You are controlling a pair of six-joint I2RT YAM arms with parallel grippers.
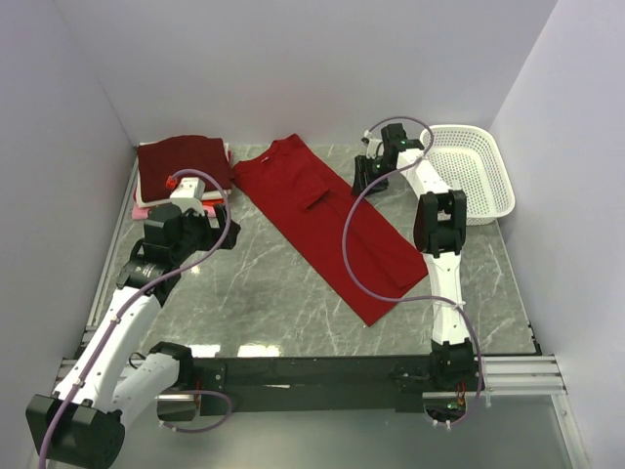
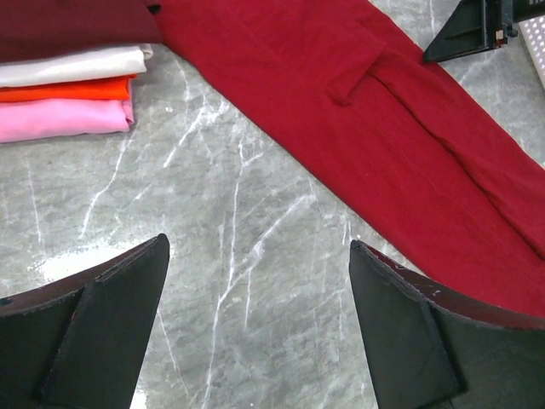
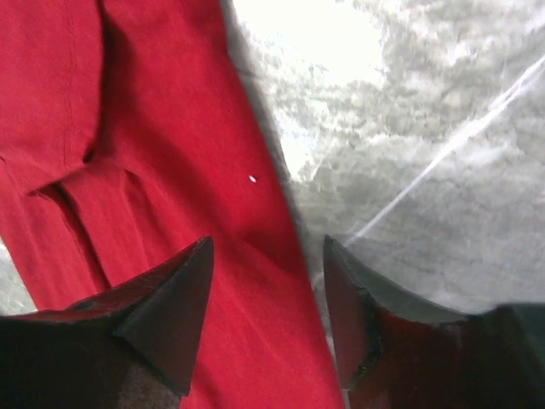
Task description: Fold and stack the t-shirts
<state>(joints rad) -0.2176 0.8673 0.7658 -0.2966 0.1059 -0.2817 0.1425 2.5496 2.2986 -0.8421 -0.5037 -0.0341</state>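
On the bench, largest item first.

1. Table (image 1: 244,293): grey marbled top that carries everything below.

2. Red shirt (image 1: 322,225): folded lengthwise into a narrow strip and lying flat. Its long axis runs on a diagonal from back centre to near right. A sleeve flap (image 1: 317,195) shows on top of the far half.

3. Basket (image 1: 479,171): white and perforated, in the back right corner, apart from the strip.

4. Stack (image 1: 181,161): folded shirts in the back left corner, maroon on top, then white, orange-red and pink. It sits just left of the strip's far end, and the wrist view shows its maroon top meeting the strip.

5. Right claw (image 3: 268,243): low about midway along the strip, over its right long edge. The jaws are spread and nothing is pinched. One finger is over cloth, the other over bare table, and the hem runs between them. The sleeve flap lies just to the cloth side.

6. Left claw (image 2: 257,241): jaws spread wide and empty, held over bare table. The stack is ahead to its left and the strip ahead to its right. It touches neither.

Note: the right arm is the nearer one to the strip, already astride its edge. A fold along the long axis would likely start from this edge. The left arm would have to cross to the strip's left edge to match it. The near end is well away from both claws.
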